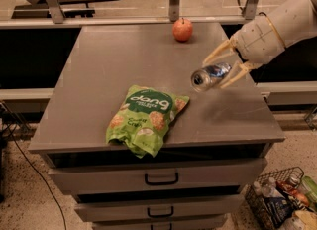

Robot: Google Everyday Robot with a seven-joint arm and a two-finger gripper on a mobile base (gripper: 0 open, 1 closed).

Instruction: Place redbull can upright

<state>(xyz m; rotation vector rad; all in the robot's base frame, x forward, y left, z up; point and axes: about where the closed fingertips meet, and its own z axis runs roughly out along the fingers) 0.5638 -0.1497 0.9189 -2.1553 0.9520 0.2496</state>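
Note:
The redbull can (210, 75), silver with blue panels, is held nearly on its side in the air, its top end facing left toward me. My gripper (224, 67) is shut on the redbull can, with pale fingers (217, 52) above and below it. It hangs over the right part of the grey table (99, 75), a little above the surface, where the can's shadow falls. The white arm comes in from the upper right.
A green snack bag (143, 118) lies near the table's front edge, left of the can. A red apple (183, 29) sits at the back edge. Drawers with handles are below the tabletop. A wire basket (282, 201) of items stands on the floor at lower right.

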